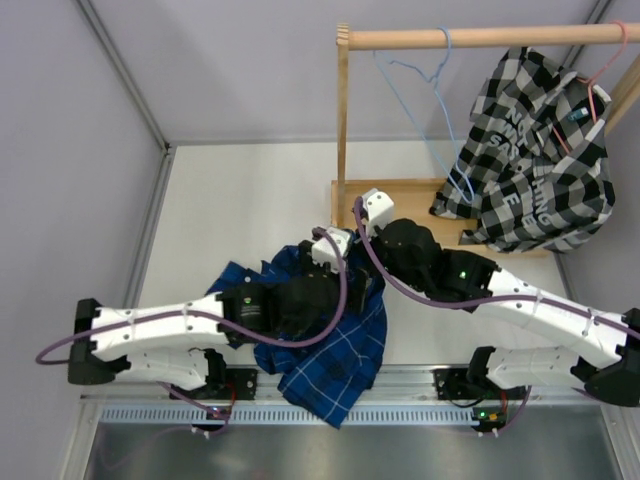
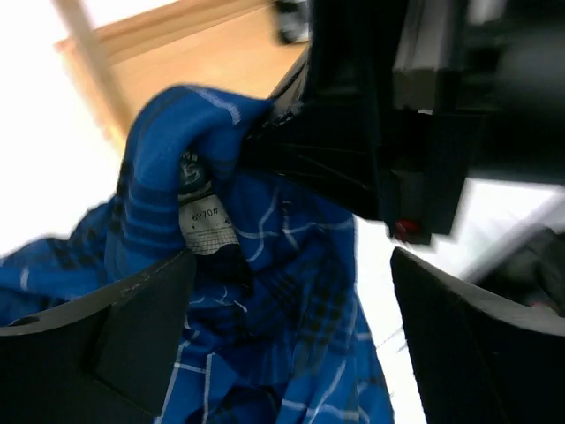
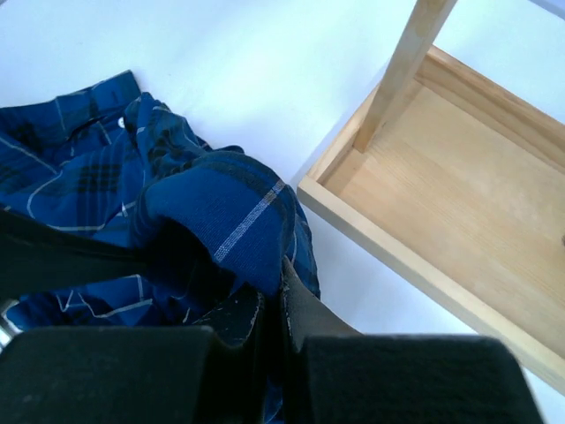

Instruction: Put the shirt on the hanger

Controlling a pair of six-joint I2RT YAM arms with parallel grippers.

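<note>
The royal-blue plaid shirt (image 1: 335, 350) is lying crumpled at the near table (image 1: 250, 200) edge. The light-blue wire hanger (image 1: 445, 55) is hanging right of centre. My right gripper (image 3: 281, 296) is clenching its collar fold; my left gripper (image 2: 293, 265) is gaping over it.

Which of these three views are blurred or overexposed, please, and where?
Top external: evenly lit and sharp, the plaid of the shirt clear. Left wrist: the table is blown out white at left, and the right arm close by is blurred. Right wrist: the table is washed out at top, the right tool at the bottom edge is out of focus, the wooden base sharp.
</note>
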